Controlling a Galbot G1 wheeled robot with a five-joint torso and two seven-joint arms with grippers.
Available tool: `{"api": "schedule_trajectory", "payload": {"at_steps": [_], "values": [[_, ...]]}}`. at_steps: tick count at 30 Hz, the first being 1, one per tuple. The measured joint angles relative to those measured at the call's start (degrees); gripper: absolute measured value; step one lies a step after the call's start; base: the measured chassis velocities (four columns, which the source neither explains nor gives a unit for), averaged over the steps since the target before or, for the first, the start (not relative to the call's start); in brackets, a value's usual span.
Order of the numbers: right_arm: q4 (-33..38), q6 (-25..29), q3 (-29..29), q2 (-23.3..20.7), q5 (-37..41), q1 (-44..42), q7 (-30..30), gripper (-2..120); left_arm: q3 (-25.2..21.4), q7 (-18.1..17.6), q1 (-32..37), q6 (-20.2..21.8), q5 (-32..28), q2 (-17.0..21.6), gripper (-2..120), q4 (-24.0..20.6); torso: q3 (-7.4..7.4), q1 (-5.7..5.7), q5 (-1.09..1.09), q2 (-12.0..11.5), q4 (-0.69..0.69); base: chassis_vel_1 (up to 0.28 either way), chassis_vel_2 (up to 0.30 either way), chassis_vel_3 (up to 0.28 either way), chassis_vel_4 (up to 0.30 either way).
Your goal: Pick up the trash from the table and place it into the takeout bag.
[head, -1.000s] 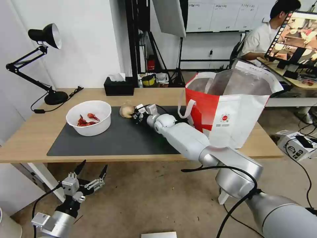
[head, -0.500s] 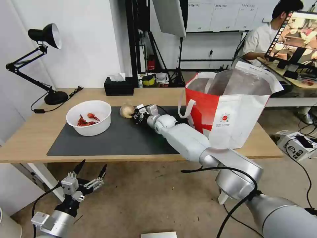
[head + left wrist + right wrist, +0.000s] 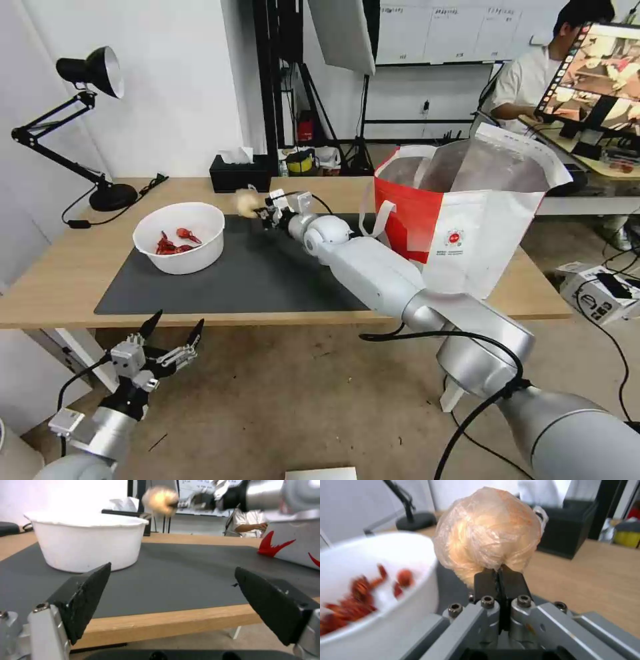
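Right wrist view: the right gripper (image 3: 499, 576) pinches the beige crinkled plastic lump (image 3: 488, 531), lifted; next carry to the white-red foil-lined takeout bag (image 3: 467, 220). The left gripper (image 3: 163, 340) hangs wide open.

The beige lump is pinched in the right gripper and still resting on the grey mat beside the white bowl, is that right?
Not quite. The right gripper does pinch the beige lump, but the left wrist view shows the lump held in the air above the mat, near the bowl.

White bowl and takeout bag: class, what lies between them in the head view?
Between the white bowl and the takeout bag lies bare dark mat; above it, the right gripper holds the beige lump in the air.
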Motion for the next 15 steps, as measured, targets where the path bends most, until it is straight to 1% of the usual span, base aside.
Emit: {"api": "schedule_trajectory", "payload": {"at_steps": [1,3,4,6,7,9,10,11,12,13,14,15], "values": [[4.9,-0.4,0.2,-2.3,0.5,-1.3,2.7,0,-0.3,0.0,0.4,0.0,0.0,0.0,100,-0.3,0.00,0.00,0.01,0.0,-0.01,0.000,0.000,0.000,0.000],[12.7,-0.7,0.8,-6.0,0.7,-3.9,7.1,0,-0.9,0.0,1.2,0.0,-0.1,-0.1,100,-0.9,0.00,-0.01,0.02,0.0,-0.03,0.000,0.000,0.000,0.000],[12.7,-0.7,0.8,-6.0,0.7,-3.9,7.1,0,-0.9,0.0,1.2,0.0,-0.1,-0.1,100,-0.9,0.00,-0.01,0.02,0.0,-0.03,0.000,0.000,0.000,0.000],[18.2,-0.8,1.2,-8.9,0.8,-6.1,10.5,0,-1.5,0.0,1.8,0.0,-0.1,-0.1,100,-1.3,0.00,0.00,0.03,0.0,-0.03,0.000,0.000,0.000,0.000],[18.2,-0.8,1.2,-8.9,0.8,-6.1,10.5,0,-1.5,0.0,1.8,0.0,-0.1,-0.1,100,-1.3,0.00,0.00,0.03,0.0,-0.03,0.000,0.000,0.000,0.000],[23.1,-0.9,1.5,-11.3,0.6,-8.1,13.1,0,-1.8,0.0,2.2,0.0,-0.1,-0.1,100,-1.6,0.00,0.00,0.03,0.0,-0.02,0.000,0.000,0.000,0.000],[23.1,-0.9,1.5,-11.3,0.6,-8.1,13.1,0,-1.8,0.0,2.2,0.0,-0.1,-0.1,100,-1.6,0.00,0.00,0.03,0.0,-0.02,0.000,0.000,0.000,0.000],[26.4,-0.9,1.8,-13.0,0.5,-9.6,14.9,0,-2.0,0.0,2.5,0.0,-0.1,-0.1,100,-1.8,-0.01,-0.01,0.03,0.0,0.00,0.000,0.000,0.000,0.000],[28.4,-0.8,2.1,-14.1,0.4,-10.7,15.9,0,-2.1,0.0,2.7,0.0,-0.1,-0.2,100,-1.9,-0.01,-0.01,0.03,0.0,-0.01,0.000,0.000,0.000,0.000],[29.9,-0.9,2.2,-15.0,0.4,-11.6,16.6,0,-2.2,0.0,2.8,0.0,-0.1,-0.2,100,-2.0,-0.01,-0.01,0.03,0.0,-0.01,0.000,0.000,0.000,0.000],[29.9,-0.9,2.2,-15.0,0.4,-11.6,16.6,0,-2.2,0.0,2.8,0.0,-0.1,-0.2,100,-2.0,-0.01,-0.01,0.03,0.0,-0.01,0.000,0.000,0.000,0.000],[33.2,-0.9,2.6,-16.9,0.2,-13.5,17.8,0,-2.2,0.0,2.9,0.0,-0.1,-0.2,100,-2.2,-0.01,-0.01,0.03,0.0,-0.02,0.000,0.000,0.000,0.000]]}}
